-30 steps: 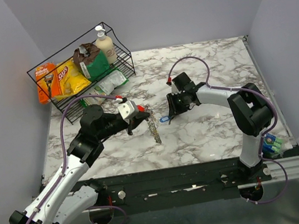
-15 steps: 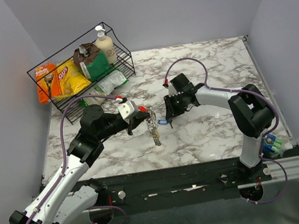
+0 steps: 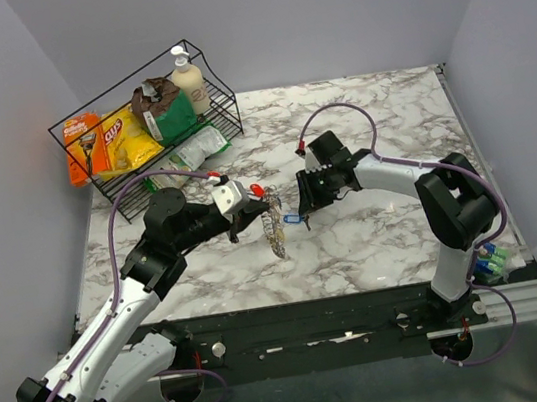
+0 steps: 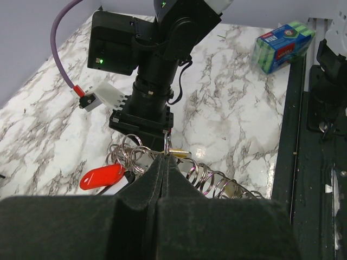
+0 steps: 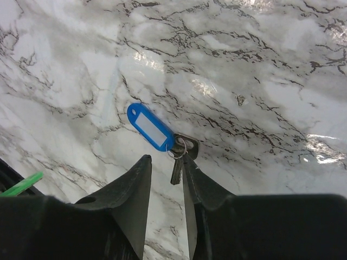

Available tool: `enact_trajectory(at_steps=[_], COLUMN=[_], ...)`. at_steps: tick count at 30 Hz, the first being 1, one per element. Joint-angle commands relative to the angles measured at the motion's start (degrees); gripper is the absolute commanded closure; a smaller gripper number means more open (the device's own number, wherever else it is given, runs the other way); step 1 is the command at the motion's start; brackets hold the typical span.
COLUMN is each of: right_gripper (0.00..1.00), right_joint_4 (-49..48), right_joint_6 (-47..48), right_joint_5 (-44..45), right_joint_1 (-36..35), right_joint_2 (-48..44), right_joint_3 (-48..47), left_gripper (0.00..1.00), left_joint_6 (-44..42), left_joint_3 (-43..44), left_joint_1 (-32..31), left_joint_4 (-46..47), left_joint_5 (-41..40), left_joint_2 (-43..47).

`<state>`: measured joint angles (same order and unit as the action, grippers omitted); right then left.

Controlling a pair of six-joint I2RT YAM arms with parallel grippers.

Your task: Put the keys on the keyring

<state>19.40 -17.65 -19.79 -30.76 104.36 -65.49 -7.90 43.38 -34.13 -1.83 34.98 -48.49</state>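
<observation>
My left gripper (image 3: 246, 210) is shut on the keyring (image 4: 166, 144), pinched at the fingertips in the left wrist view. A coil of linked silver rings (image 4: 214, 179) and a red tag (image 4: 103, 176) hang from it; in the top view the rings (image 3: 274, 232) dangle down to the table. My right gripper (image 3: 302, 206) is close on the right, open and pointing down. In the right wrist view its jaws (image 5: 165, 162) straddle a small key (image 5: 177, 165) on a blue tag (image 5: 150, 126) lying on the marble; the right finger touches the key.
A black wire basket (image 3: 95, 191) with snack packs and a bottle stands at the back left. A pack of sponges (image 3: 488, 259) lies at the right front edge, also in the left wrist view (image 4: 282, 40). The right arm's wrist (image 4: 152, 81) is directly ahead of my left fingers.
The right gripper has shifted a little left toward the left gripper, and the blue-tagged key moved slightly with it. The hanging rings have bunched up and swung a little left.
</observation>
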Motion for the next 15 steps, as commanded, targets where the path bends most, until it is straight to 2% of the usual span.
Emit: enact_trajectory(at_steps=[1,15], right_gripper=[0.62,0.61], right_joint_4=[1.26,0.12], right_joint_6=[-0.63,-1.33], right_joint_5=[0.02,-1.92], right_joint_1=[-0.26,-0.26], right_joint_2=[0.59,3.66], right_joint_3=[1.07,0.81], left_gripper=[1.00,1.00], left_joint_6=[-0.10,-0.27], left_joint_3=[1.27,1.80], left_joint_1=[-0.32,-0.41], left_joint_4=[3.23,2.79], left_joint_5=[1.32,2.20], left_joint_2=[-0.11,-0.38])
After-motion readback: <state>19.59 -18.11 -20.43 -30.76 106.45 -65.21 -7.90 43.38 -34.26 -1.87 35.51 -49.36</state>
